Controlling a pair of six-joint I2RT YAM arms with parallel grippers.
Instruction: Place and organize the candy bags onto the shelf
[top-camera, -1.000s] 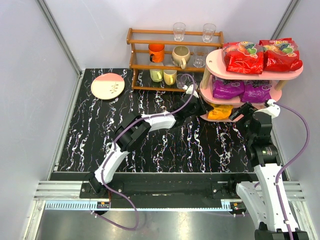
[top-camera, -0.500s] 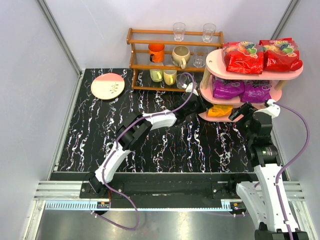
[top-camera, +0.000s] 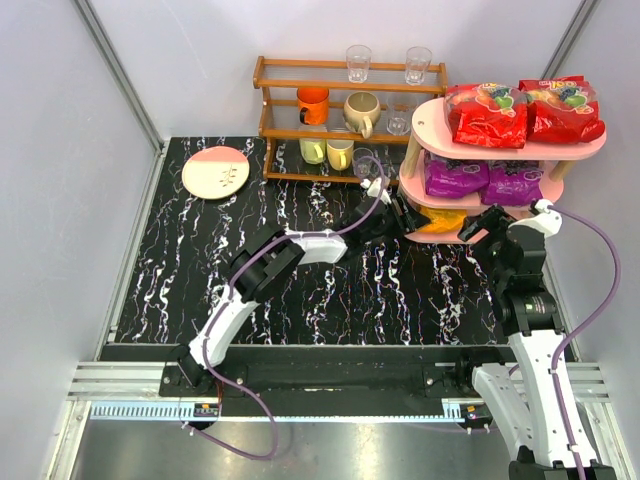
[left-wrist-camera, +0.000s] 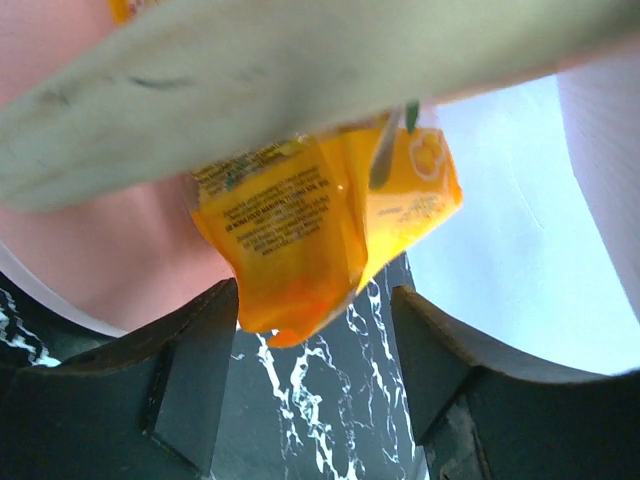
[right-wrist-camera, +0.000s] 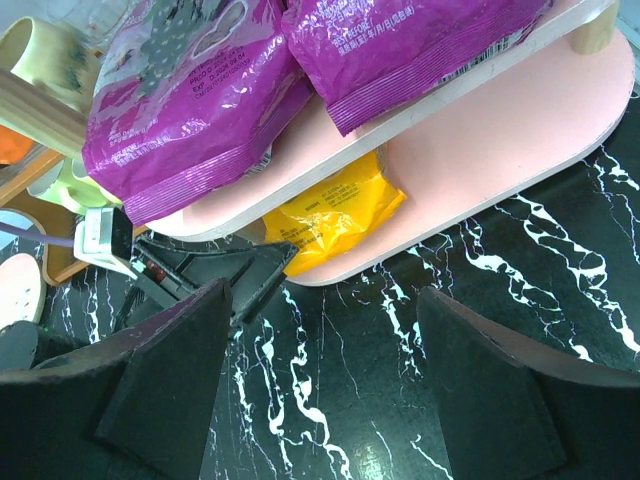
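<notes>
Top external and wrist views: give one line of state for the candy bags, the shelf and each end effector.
Red candy bags, side by side on the top tier.
Purple candy bags, side by side on the middle tier.
Orange candy bag, lying at the bottom tier's edge.
Shelf, upright, every tier loaded.
Left end effector, open, astride the orange bag's corner.
Right end effector, open, empty.
</notes>
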